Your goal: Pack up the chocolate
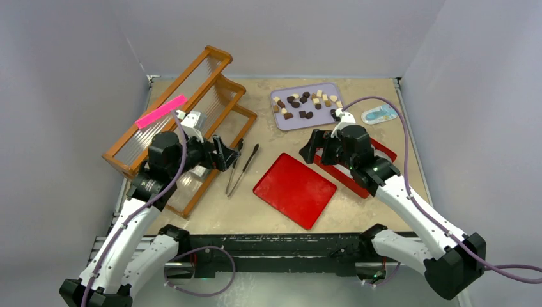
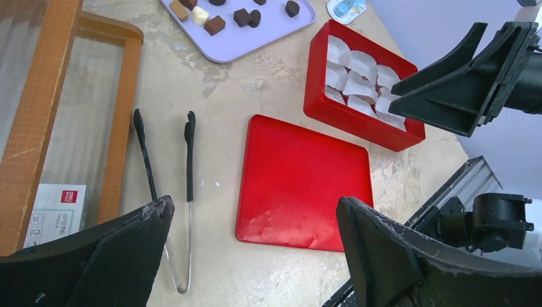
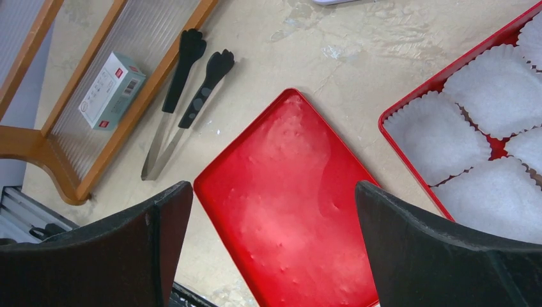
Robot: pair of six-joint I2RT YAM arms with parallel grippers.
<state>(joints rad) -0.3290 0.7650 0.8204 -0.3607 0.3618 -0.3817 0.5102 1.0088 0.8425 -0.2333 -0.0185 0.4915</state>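
1. The chocolate (image 1: 295, 103), in dark, mid-brown and cream pieces, lay scattered on a lilac tray (image 1: 326, 119) beyond the far edge of the red lid (image 1: 295, 190).
2. The right gripper (image 3: 273, 188) hung over the lid's far right part, between lid and tray. Its jaws were spread wide and held nothing, and the chocolate lay a little beyond it, apart from its fingers.
3. The left gripper (image 2: 254, 208) hovered to the left of the lid, likewise gaping and empty, well apart from the chocolate.
4. A red box (image 2: 358, 128) lined with white paper cups (image 2: 361, 64) sat just right of the lid, partly under the right arm.
5. Black-tipped tongs (image 1: 241, 169) lay flat just left of the lid, below the left gripper.
6. Farther left of the lid stood a wooden rack (image 2: 48, 83). A pink strip (image 1: 161, 110) rested across its top, and a small white carton (image 3: 112, 89) lay inside it.
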